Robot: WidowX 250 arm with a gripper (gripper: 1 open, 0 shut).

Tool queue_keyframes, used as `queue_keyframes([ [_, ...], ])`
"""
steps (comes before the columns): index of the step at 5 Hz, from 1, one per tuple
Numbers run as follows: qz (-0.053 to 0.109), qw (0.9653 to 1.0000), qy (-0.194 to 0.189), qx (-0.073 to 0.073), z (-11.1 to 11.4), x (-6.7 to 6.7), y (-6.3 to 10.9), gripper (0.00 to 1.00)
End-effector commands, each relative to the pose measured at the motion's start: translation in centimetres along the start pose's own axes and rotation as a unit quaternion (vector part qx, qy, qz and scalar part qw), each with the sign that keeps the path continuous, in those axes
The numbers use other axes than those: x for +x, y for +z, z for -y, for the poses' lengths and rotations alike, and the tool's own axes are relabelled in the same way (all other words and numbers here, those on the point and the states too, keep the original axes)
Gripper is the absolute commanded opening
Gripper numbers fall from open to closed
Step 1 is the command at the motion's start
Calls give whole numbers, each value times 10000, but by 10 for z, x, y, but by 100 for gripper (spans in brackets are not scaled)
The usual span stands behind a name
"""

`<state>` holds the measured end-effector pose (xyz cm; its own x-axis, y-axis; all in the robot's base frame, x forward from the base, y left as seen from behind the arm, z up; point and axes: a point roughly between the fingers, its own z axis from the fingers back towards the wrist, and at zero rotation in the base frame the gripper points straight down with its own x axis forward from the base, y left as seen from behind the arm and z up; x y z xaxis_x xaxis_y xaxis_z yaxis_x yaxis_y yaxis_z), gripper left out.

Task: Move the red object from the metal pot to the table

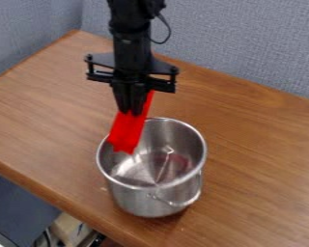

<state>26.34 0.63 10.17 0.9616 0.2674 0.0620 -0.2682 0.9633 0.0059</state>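
The red object (127,128) hangs tilted in my gripper (131,112), which is shut on its upper end. Its lower end sits over the left rim of the metal pot (152,181), at about rim height; whether it touches the rim I cannot tell. The shiny pot stands on the brown wooden table (42,96) near the front edge, tipped slightly so its bare inside shows. My black arm comes straight down from the top of the view.
The table's front edge runs diagonally just below the pot, with a drop to the floor beyond it. A grey wall (261,39) backs the table. Bare wood lies to the left and right of the pot.
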Motion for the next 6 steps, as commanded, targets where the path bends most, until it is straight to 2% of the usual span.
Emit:
queue_keyframes([
  [1,404,9989,-125,-195,22,7,23,0],
  [3,524,9965,-511,-400,86,1,22,0],
  [4,610,9950,-696,-363,117,-6,11,0],
  [5,539,9942,-874,-331,137,-9,-4,0],
  [6,523,9935,-975,-283,139,-15,-15,0],
])
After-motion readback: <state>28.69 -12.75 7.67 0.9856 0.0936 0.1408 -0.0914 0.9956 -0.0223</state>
